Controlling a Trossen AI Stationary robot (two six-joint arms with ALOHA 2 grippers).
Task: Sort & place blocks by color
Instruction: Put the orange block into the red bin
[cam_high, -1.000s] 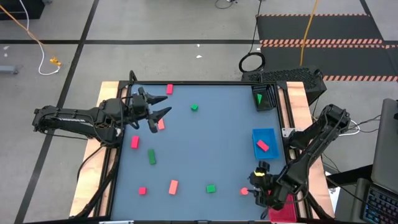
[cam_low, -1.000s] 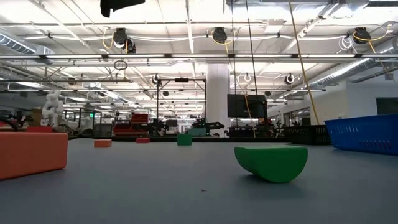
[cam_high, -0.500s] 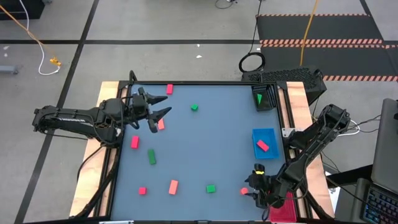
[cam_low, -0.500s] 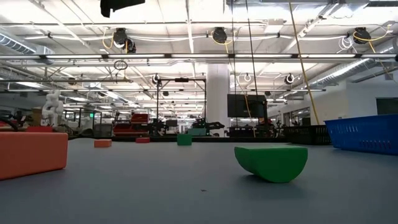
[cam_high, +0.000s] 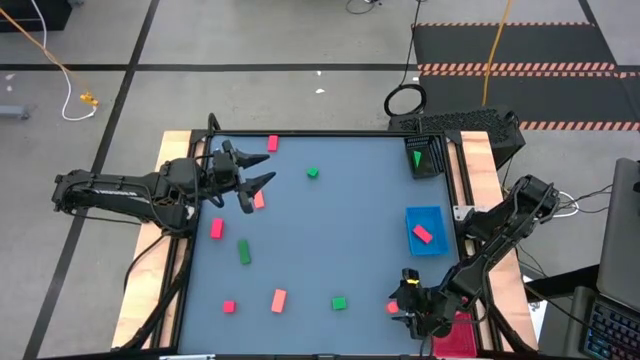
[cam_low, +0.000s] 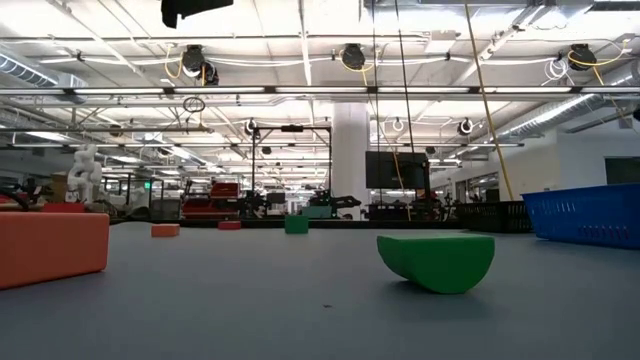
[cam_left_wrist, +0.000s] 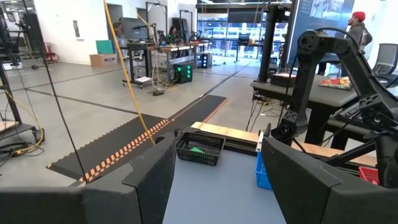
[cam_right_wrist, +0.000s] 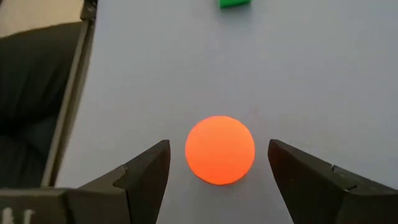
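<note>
The right gripper (cam_right_wrist: 219, 163) hangs with its jaws open on either side of the red ball (cam_right_wrist: 219, 150), not touching it, near the blue tray (cam_high: 426, 231). A green block (cam_high: 339, 303) lies nearby. The left gripper (cam_high: 258, 184), jaws open, waits beside a pink block (cam_high: 259, 201), well away from the blue tray.

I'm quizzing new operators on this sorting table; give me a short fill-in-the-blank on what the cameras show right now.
1. The right gripper has its open fingers on either side of a round ____ block.
2. The red block lying in a tray sits in the ____ tray.
3. The black basket holds a ____ piece.
4. The left gripper hangs open, holding ____.

Missing words: red; blue; green; nothing
</note>
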